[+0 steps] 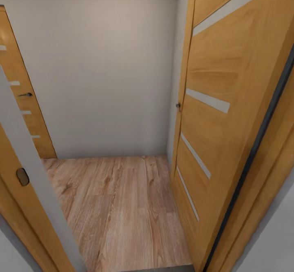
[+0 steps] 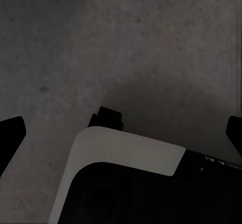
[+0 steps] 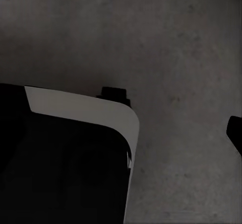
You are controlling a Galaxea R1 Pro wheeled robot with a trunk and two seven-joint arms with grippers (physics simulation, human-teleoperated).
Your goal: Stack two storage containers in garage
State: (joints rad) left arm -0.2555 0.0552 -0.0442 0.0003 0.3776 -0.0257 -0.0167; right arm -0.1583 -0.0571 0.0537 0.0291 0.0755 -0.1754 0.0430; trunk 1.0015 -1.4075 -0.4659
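Neither red-orange storage container is in view. In the left wrist view, my left gripper (image 2: 121,133) hangs open over the dark grey concrete floor (image 2: 151,47). Its two black fingertips (image 2: 10,138) sit at opposite picture edges with nothing between them. One black fingertip (image 3: 234,132) of my right gripper shows in the right wrist view. It also hangs above concrete floor (image 3: 176,42) and holds nothing. My own white-and-black base (image 2: 126,153) lies below both grippers.
Ahead is a small hallway with light wood plank floor (image 1: 118,206) ending at a white wall (image 1: 106,68). An open wooden door (image 1: 220,121) stands close on the right. A door frame (image 1: 28,161) crowds the left, with a closed door (image 1: 24,100) beyond.
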